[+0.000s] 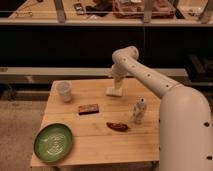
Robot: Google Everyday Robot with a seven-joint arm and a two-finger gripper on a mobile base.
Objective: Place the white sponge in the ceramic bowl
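1. While the white arm arches up from the lower right and bends down at its elbow, the end effector hangs at the far side of the wooden counter, directly over the white sponge.
2. Whether the end effector is wide, narrow or clamped on anything cannot be told; it meets the sponge's top edge, or very nearly so.
3. That sponge lies flat on the counter near the far edge, right of centre, and well apart from the ceramic bowl.
4. This green bowl, with pale swirls inside, sits at the near-left corner of the counter.
5. At the far left stands a translucent plastic cup, upright.
6. Between cup and sponge, a little nearer the camera, lies a brown block.
7. Right of the block stands a white figurine-like bottle, with a small dark red object lying just beside it to the near left.
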